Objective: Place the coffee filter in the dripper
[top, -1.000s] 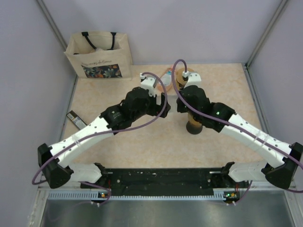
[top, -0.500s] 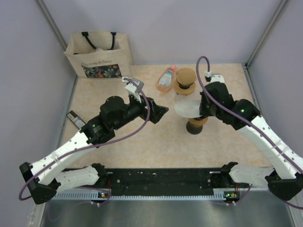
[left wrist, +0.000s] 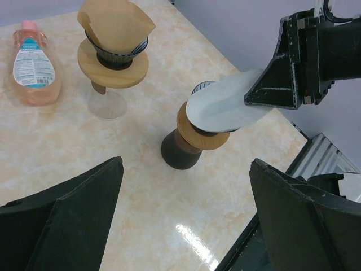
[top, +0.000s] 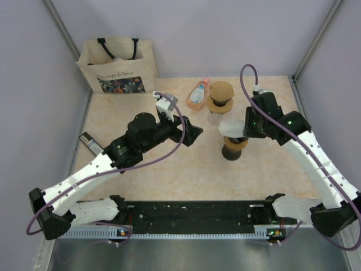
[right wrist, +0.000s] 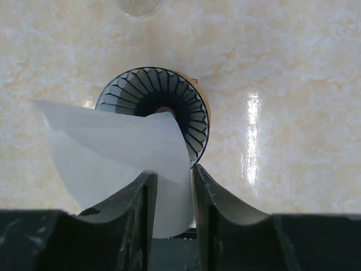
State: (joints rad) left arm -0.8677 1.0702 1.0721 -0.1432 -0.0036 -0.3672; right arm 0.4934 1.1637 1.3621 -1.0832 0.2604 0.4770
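Near the centre of the top view, the left gripper (top: 193, 135) hovers above the beige marble-pattern table (top: 169, 169), its jaws spread wide with nothing between them. To its right stands the dark ribbed dripper with a wooden collar (right wrist: 144, 90). The white paper coffee filter (right wrist: 113, 152) lies tilted across its rim, not seated inside. The right gripper (right wrist: 174, 172) has the filter's edge between jaws that are a little apart; whether they press on it I cannot tell. Further up stand a second dripper with a brown paper filter (left wrist: 115, 22), a pink plastic bottle (left wrist: 35, 65) and a cloth tote bag (top: 117, 66).
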